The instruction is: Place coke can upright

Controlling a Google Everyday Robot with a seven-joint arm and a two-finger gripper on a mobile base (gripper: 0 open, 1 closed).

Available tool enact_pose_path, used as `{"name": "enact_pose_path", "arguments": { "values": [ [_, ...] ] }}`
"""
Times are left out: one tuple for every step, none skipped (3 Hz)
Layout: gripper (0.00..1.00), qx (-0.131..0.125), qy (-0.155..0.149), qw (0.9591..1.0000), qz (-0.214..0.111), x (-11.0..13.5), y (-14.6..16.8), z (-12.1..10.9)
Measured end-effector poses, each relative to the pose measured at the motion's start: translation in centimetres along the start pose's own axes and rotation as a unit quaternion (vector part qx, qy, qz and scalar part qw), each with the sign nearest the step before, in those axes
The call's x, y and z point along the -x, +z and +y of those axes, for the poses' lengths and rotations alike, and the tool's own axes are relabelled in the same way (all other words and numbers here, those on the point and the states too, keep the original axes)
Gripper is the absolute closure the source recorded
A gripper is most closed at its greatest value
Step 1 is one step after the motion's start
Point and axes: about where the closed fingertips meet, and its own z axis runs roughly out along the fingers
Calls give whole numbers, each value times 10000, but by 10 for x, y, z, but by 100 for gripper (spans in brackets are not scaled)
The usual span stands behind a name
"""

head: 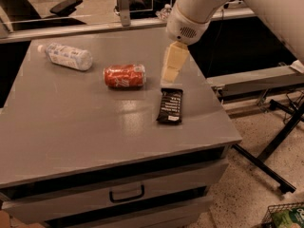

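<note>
The gripper (170,73), a cream-coloured two-part claw at the end of the thick white arm, hangs over the grey flat worktop (95,132), to the right of the small red aluminium coke can (125,76) and just behind the far end of the flat black snack bar wrapper (170,106). It is apart from the can and carries nothing; whether it is released or clenched I cannot tell from this view. I judge that the task is at its approach step: the can is not yet grasped and not yet upright. The can lies on its side near the middle of the worktop, with its long axis running about left to right, so its right end points toward the gripper. It is red with white script lettering on the side, and a silver rim shows at each end; which end is the top I cannot tell. It looks whole, without dents that I can see. The next move, as I think, calls for the gripper to travel left and come down over the can body, to close across the round side, then to lift and turn the can so that one flat end meets the worktop. A round can may roll away if it is pushed from the side. The clear plastic bottle with white label (66,56) lies well apart, at the far left, and should not be in the way.
</note>
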Motion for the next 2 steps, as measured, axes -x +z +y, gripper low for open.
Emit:
{"name": "enact_pose_path", "arguments": {
  "values": [
    [0, 112, -279, 9995, 80, 38, 29, -24],
    [0, 282, -310, 9989, 189, 63, 56, -25]
  ]
}}
